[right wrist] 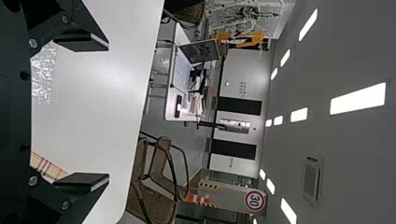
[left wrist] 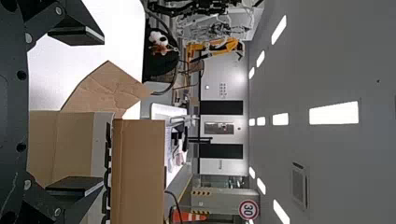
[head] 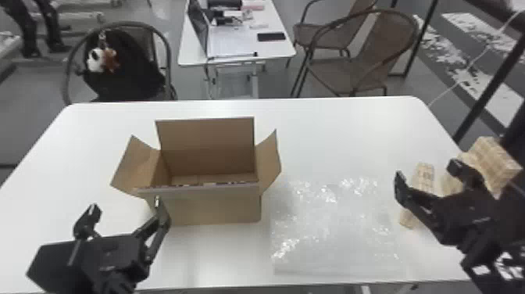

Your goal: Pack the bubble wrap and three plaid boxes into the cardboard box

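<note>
The box [head: 211, 208] stands left of centre on the tabletop [head: 332, 129]. The wrap [head: 336, 230] lies to its right, near the front edge; right of that, the plaid boxes [head: 425, 175] sit by the right edge. Chairs [head: 343, 70] stand beyond the far edge.

I read one sign, a round red-ringed "30" [left wrist: 248, 210], black on white; it stands in the background at the upper end of a grey panel [left wrist: 222, 200] with yellow-and-black stripes, both wrist views; whether fixed to the panel or in front, I cannot tell; small dark characters [right wrist: 243, 87] on the pale far wall [right wrist: 238, 72], too small to read; dark marks along the cardboard box's [head: 207, 207] rim, illegible.
</note>
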